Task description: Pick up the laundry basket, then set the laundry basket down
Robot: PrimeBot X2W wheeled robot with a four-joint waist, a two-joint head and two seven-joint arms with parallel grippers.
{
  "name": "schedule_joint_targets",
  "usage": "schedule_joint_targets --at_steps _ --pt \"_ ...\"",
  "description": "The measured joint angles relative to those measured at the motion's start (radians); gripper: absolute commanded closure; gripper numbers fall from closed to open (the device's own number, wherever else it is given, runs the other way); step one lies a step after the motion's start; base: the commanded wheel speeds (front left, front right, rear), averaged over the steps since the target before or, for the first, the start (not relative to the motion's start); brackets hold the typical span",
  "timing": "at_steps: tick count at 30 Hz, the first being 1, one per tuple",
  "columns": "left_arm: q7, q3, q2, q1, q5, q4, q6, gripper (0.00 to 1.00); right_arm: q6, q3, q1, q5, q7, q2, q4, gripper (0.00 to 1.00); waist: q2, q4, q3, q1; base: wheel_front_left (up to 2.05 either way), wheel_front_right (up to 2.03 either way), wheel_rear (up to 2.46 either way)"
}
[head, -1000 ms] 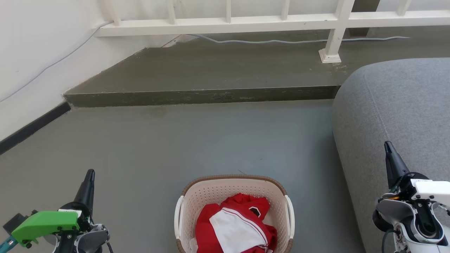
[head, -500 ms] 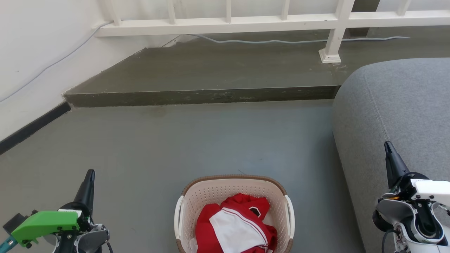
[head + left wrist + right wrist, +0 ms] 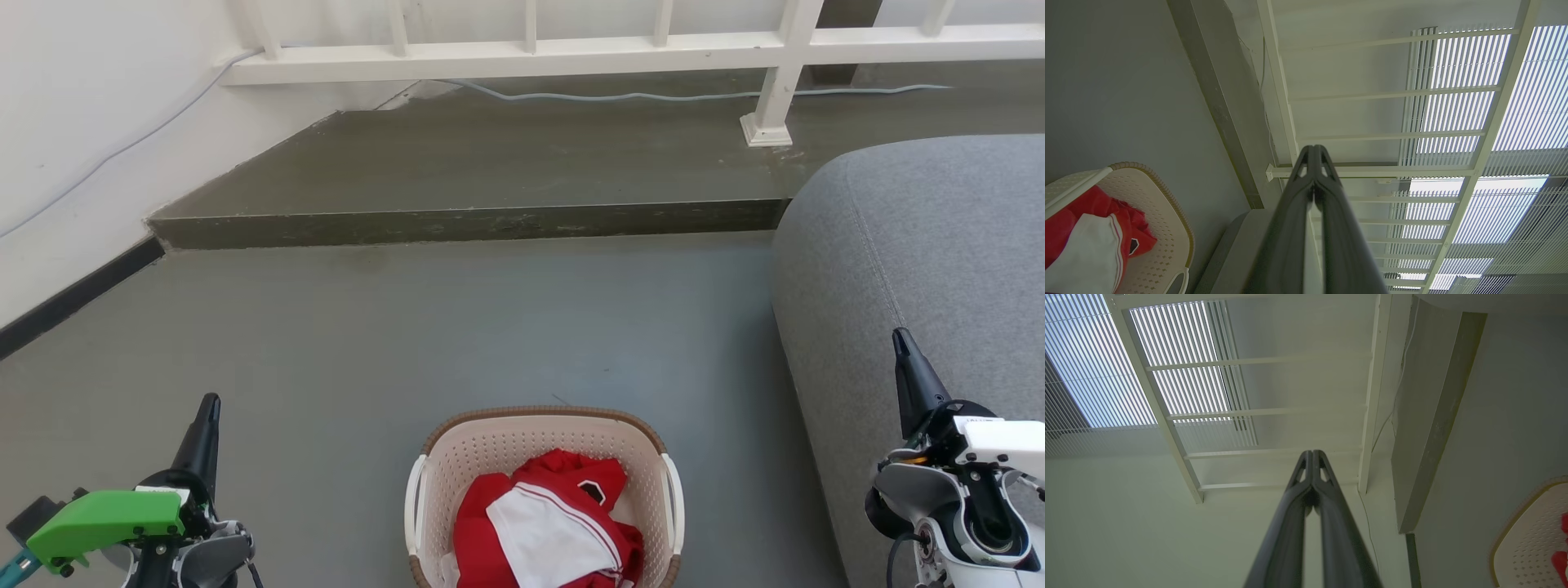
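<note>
sitting at the bottom middle w/ red & white clothes [image 3: 543,527] inside, the laundry basket [image 3: 539,412] hasn't moved, and the left gripper [image 3: 210,402] at bottom left & right gripper [image 3: 900,335] at bottom right stay pinched shut on nothing, so pick-up prob hasn't begun.

Grey floor [image 3: 457,327]; raised concrete step [image 3: 490,155] beyond. White railing [image 3: 531,49] on step, pale cable [image 3: 612,96] beneath. White wall [image 3: 82,122] left, black skirting [image 3: 73,298]. Grey sofa [image 3: 922,245] right. Bright slatted window [image 3: 1527,102] behind railing.
</note>
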Motion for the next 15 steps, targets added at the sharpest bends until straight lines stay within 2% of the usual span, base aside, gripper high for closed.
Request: schedule_joint_targets --at_steps 12,13,15 --pt "0.000 0.000 0.000 0.000 0.000 0.000 0.000 1.00 0.000 0.000 0.000 0.000 0.000 0.000 0.000 1.00 0.0000 0.000 0.000 0.0000 0.00 0.00 0.00" --pt "0.000 0.000 0.000 0.000 0.000 0.001 0.000 0.00 0.000 0.000 0.000 0.000 0.000 0.000 0.001 0.00 0.0000 0.000 0.000 0.0000 0.00 0.00 0.00" --pt "0.000 -0.002 -0.006 0.012 0.000 0.020 0.001 0.00 -0.004 0.002 0.013 0.000 0.000 0.008 0.019 0.00 0.0000 0.000 0.000 0.0000 0.00 0.00 0.00"
